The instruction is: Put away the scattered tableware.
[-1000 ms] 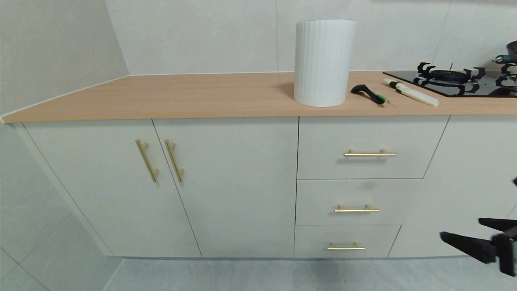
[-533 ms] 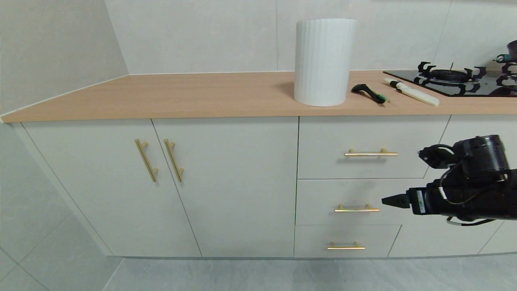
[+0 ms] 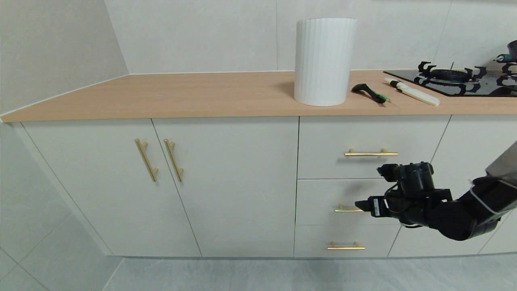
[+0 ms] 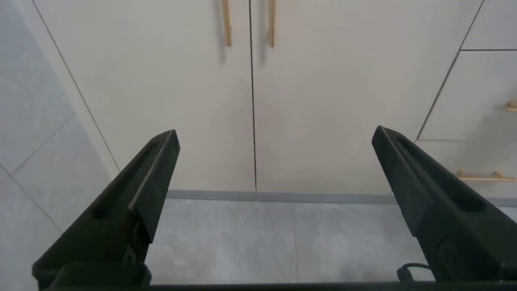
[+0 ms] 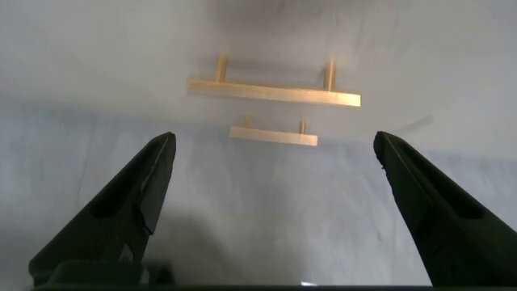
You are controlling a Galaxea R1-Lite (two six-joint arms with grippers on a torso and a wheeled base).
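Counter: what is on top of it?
On the counter stand a white ribbed container, a black-handled tool and a cream utensil, beside the stove. The container's wall hides whatever is inside it.

Wooden countertop holds ribbed white canister, black-handled tool, white knife, hob

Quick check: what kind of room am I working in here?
Likely a home kitchen: a wooden counter over cabinet doors and drawers, with a gas hob at its right end.
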